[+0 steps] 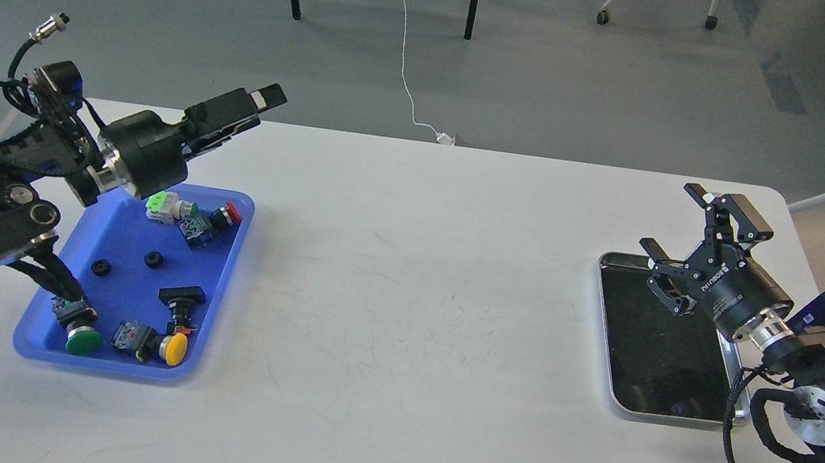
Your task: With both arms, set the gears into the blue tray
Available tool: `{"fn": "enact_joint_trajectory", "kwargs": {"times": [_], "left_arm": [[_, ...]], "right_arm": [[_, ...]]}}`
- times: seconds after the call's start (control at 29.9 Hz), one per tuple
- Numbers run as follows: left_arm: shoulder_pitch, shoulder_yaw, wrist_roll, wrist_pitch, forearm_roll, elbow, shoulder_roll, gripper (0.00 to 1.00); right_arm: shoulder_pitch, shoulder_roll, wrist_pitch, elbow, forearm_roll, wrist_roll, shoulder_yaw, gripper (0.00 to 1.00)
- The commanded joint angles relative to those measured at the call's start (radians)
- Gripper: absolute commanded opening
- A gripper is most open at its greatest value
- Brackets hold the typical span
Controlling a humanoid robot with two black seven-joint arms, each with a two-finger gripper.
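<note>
Two gears can be seen lying flat inside the blue tray (pixel 236 240), which is set on the left part of the white table, a bright blue rectangle with rounded corners and a low rim. One gear (pixel 101 268) is found toward the tray's left side, the other gear (pixel 154 259) just a bit up and right of it, near the middle. Both are small, black and round with a centre hole, kept apart from each other and resting on bare blue floor.
</note>
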Motion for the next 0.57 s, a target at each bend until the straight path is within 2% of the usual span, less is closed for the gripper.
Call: {"fn": "enact_joint_trajectory", "kwargs": {"times": [0.0,0.13,0.2,0.27,0.37,0.53], "left_arm": [[0.098,-0.143,0.000,0.000,-0.096,-0.001,-0.144,0.98],[0.186,-0.278,0.000,0.000,-0.095,0.030,-0.293,0.98],[0.226,-0.342,0.037,-0.015,-0.098,0.071,-0.349,0.98],[0.269,-0.410,0.059,-0.027,-0.096,0.088,-0.376,0.98],[0.319,-0.477,0.067,-0.070,-0.096,0.090,-0.401,0.98],[0.372,-0.495,0.067,-0.101,-0.102,0.085,-0.422,0.98]], "right_arm": [[-0.002,0.003,0.000,0.000,0.006,0.000,0.011,0.99],[-0.016,0.013,-0.002,0.002,0.006,0.000,0.011,0.99],[-0.022,0.015,0.000,0.011,0.006,0.000,0.012,0.99],[-0.025,0.015,0.000,0.017,0.006,0.000,0.019,0.99],[-0.025,0.026,0.001,0.018,0.006,0.000,0.022,0.99],[-0.027,0.044,0.004,0.020,0.006,0.000,0.023,0.99]]}}
